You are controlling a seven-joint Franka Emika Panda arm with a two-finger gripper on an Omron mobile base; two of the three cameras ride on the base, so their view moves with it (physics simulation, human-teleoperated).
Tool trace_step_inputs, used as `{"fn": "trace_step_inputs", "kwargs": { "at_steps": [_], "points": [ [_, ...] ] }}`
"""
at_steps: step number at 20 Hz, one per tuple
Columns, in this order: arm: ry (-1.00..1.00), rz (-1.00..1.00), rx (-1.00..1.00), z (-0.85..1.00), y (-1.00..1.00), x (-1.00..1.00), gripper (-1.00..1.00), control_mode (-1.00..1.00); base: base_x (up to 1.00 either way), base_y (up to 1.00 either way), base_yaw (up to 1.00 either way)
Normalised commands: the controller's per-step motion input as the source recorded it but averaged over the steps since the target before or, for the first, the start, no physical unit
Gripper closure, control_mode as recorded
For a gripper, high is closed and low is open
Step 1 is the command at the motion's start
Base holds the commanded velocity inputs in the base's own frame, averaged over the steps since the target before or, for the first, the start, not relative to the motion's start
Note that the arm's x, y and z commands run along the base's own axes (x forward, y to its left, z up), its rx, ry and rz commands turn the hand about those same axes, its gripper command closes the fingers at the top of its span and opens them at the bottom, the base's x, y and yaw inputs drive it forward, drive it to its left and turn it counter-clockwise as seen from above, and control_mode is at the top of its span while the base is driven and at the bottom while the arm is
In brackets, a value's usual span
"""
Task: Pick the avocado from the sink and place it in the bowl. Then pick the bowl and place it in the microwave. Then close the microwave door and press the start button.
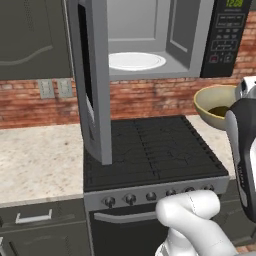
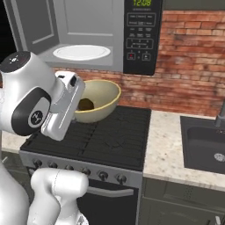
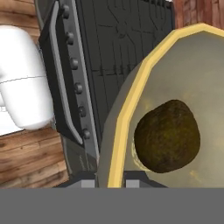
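Pincer (image 3: 107, 183) clamped on the rim of the bowl (image 2: 102, 100), bowl held above the stove (image 2: 110, 136), avocado (image 3: 167, 136) lay inside it, microwave (image 2: 88, 33) stood open above, door (image 1: 92, 80) swung wide.

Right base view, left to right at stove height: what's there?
Robot arm → bowl with the avocado inside, held above the stove → counter strip → sink.
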Motion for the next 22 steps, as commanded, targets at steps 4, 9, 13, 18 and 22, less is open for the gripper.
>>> {"fn": "trace_step_inputs", "kwargs": {
  "at_steps": [4, 9, 13, 18, 22],
  "points": [
    [-0.05, 0.06, 0.0, 0.26, 0.08, 0.0, 1.0, -1.0, 0.0, 0.0, 0.01],
    [-0.14, 0.21, -0.01, 0.61, 0.76, 0.57, 1.0, -1.0, 0.0, 0.0, 0.0],
    [-0.09, 0.25, 0.0, 0.66, 0.64, 0.85, 1.0, -1.0, 0.0, 0.0, 0.0],
    [-0.08, 0.14, 0.01, 0.17, 0.28, 1.0, 1.0, -1.0, 0.0, 0.0, 0.0],
    [-0.05, 0.07, 0.01, 0.0, 0.19, 1.0, 1.0, -1.0, 0.0, 0.0, 0.0]
  ]
}}
